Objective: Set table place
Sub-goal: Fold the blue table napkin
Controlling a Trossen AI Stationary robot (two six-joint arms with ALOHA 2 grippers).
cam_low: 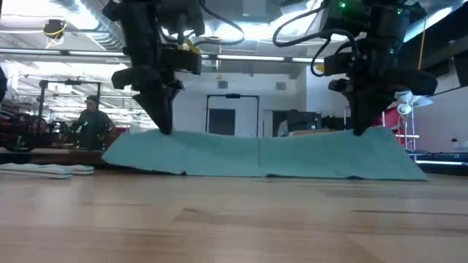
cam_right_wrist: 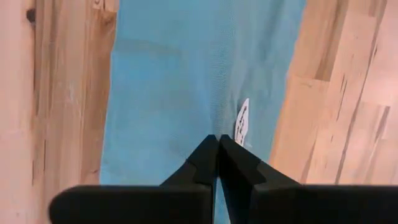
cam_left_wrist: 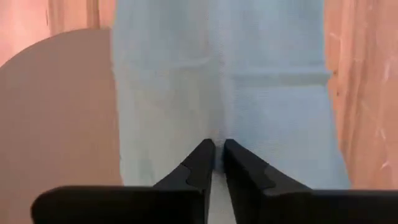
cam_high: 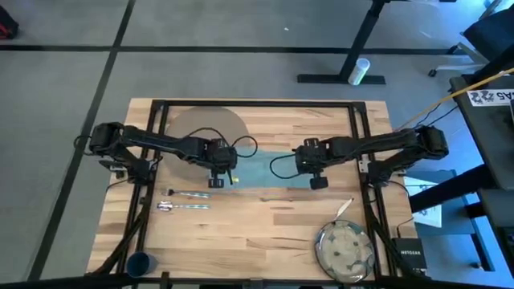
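From above, the teal napkin is lying mid-table, its long axis running left edge to right edge, between the two arms. The left gripper is pinching its left end beside the round placemat; the right gripper is pinching the right end. The plate is sitting near the front right corner, the cup at the front left.

Level with the tabletop, both ends are lifting into small peaks, the middle probably resting.

The left wrist view is showing jaws clenched on cloth.

The right wrist view is showing the same, beside a white tag.
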